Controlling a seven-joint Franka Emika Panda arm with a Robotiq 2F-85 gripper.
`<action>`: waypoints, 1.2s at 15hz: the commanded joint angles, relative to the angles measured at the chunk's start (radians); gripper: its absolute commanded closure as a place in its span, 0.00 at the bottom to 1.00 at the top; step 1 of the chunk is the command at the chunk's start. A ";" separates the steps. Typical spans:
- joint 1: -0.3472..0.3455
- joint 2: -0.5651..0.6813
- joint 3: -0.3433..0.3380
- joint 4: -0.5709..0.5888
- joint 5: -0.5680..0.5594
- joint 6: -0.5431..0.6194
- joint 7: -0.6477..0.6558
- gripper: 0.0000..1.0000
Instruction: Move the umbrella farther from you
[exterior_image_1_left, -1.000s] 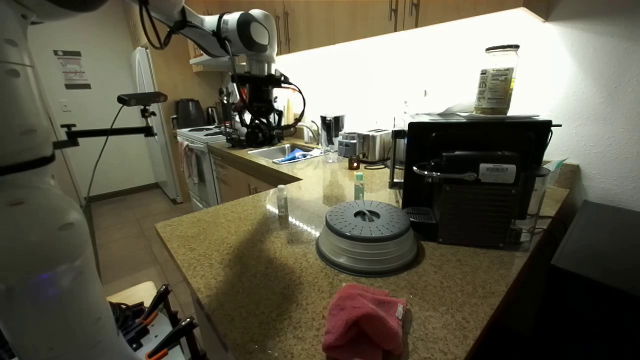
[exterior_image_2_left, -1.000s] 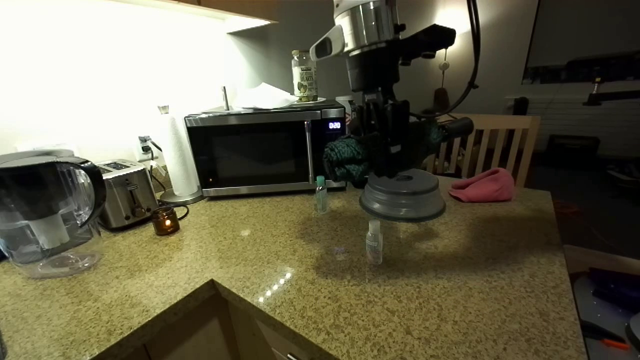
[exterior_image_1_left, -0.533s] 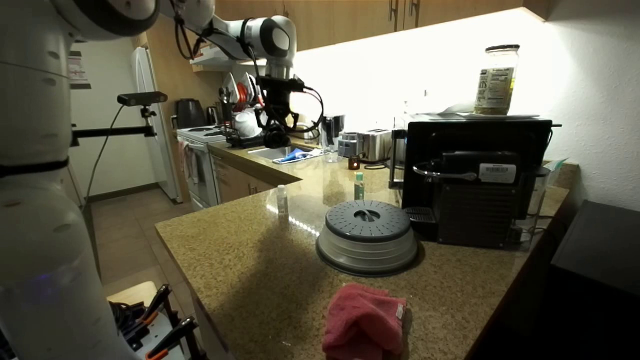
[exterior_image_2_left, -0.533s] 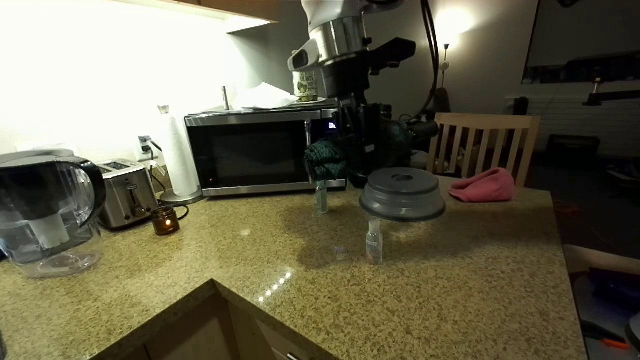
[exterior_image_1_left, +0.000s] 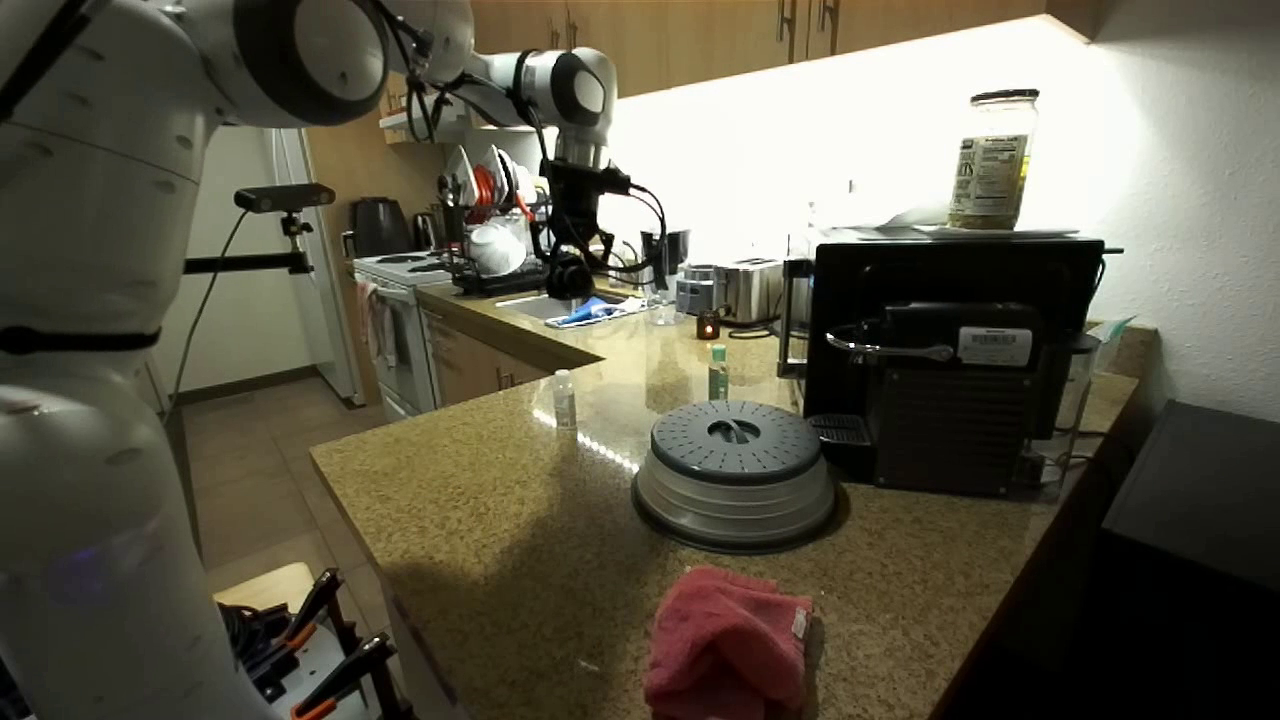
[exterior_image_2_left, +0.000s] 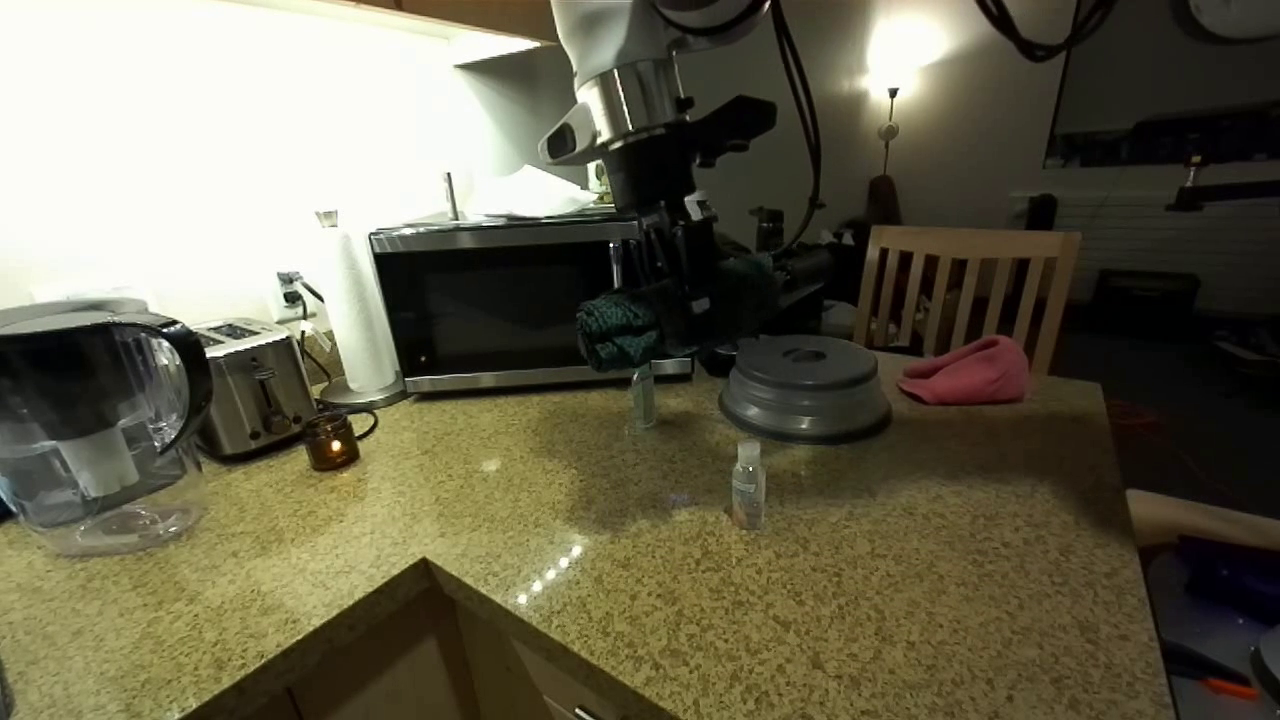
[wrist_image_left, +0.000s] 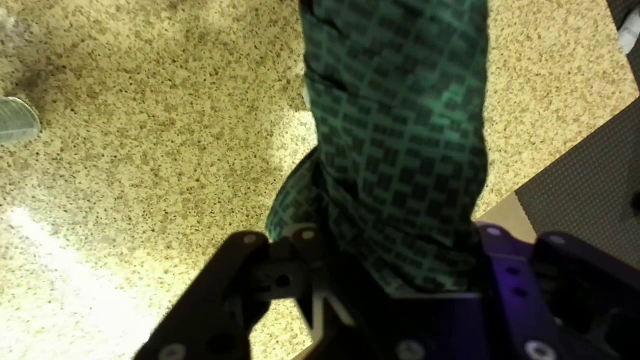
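Umbrella (exterior_image_2_left: 618, 330), dark green patterned fabric, held aloft in an exterior view, blunt end left of the grey lid (exterior_image_2_left: 805, 392), covering the top of a translucent bottle (exterior_image_2_left: 643, 403); gripper (exterior_image_2_left: 690, 312), clamped about it, fingertips indistinct against black; grey lid, ridged, stepped; pink cloth (exterior_image_2_left: 972, 372), folded, right of the grey lid.

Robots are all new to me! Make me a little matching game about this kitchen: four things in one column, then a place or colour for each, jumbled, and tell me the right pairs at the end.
Things:
1. umbrella
2. cloth
3. domed lid
4. labelled jar

Places and colours:
A. up on top of the microwave
B. grey, standing on the counter
C. gripped by the claw, in the air
D. pink, lying crumpled

Right pairs: 1-C, 2-D, 3-B, 4-A
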 joint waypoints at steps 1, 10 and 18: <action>-0.027 0.049 0.011 0.076 0.009 -0.044 -0.030 0.80; -0.016 0.025 -0.015 0.020 -0.098 0.035 0.038 0.80; -0.024 0.006 -0.019 -0.017 -0.102 0.083 0.046 0.80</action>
